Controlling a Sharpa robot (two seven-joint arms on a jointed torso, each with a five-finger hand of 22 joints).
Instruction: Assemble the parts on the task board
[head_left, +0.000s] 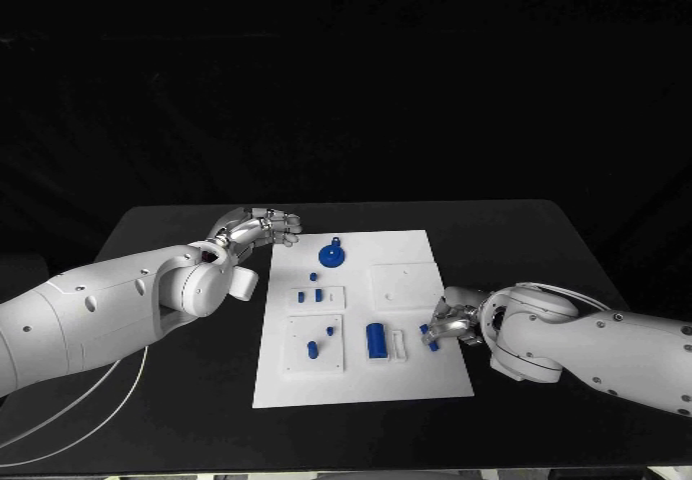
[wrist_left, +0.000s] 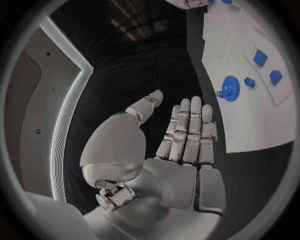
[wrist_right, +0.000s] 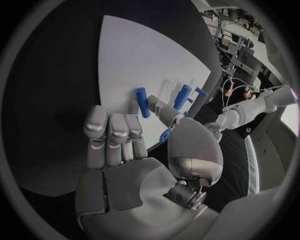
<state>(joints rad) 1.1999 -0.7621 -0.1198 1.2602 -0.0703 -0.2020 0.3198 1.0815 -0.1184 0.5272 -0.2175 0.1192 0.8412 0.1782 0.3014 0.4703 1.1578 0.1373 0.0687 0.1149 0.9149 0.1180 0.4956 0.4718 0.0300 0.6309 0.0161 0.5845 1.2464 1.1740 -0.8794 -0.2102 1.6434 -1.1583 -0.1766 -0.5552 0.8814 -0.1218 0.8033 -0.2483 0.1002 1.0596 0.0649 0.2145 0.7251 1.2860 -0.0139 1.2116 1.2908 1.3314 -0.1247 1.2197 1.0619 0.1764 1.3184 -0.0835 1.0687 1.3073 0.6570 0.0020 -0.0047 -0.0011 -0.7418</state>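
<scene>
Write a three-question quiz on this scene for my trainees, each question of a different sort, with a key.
1. True or false: the left hand holds a blue part.
2. Multiple choice: the blue gear lies (A) on the black table, (B) on the task board, (C) in the left hand.
3. Short answer: which hand is at the board's edge, pinching a small blue part?

Key: 1 false, its fingers are straight and bare in the left wrist view. 2 B. 3 the right hand.
</scene>
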